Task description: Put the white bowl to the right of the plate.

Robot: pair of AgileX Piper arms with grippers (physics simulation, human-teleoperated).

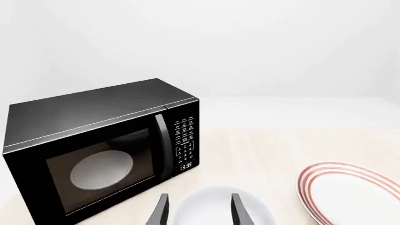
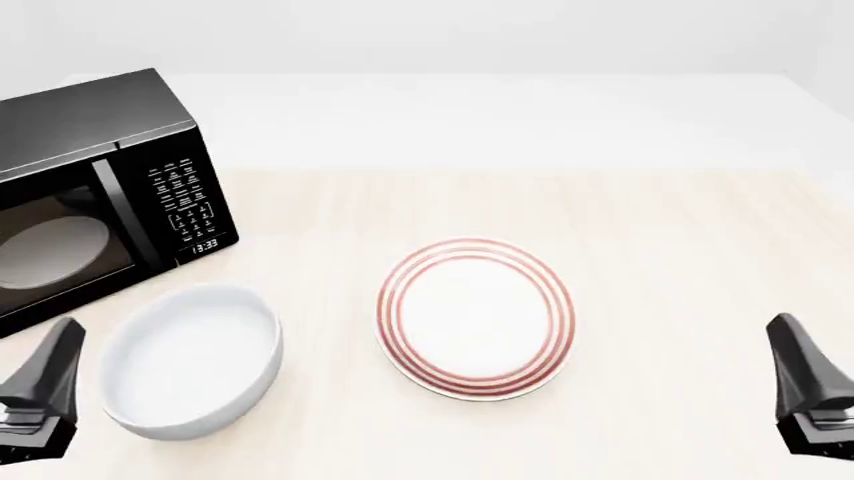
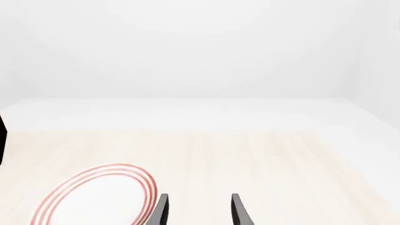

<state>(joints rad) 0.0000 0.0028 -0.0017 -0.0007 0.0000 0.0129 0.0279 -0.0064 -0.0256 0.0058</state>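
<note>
Both grippers, left and right, are waiting near, jaws wide and holding nothing. Nothing is done: bowl is sitting left of plate, awaiting pickup and moving right.

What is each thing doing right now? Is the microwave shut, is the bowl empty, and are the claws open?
Microwave: door shut, clock display lit, pale turntable disc inside.
White bowl: upright, empty, on the table left of the plate, not held.
Plate: lying flat, nothing on it.
Left claw: open, holding nothing, the bowl ahead of it.
Right claw: open, holding nothing.
</note>
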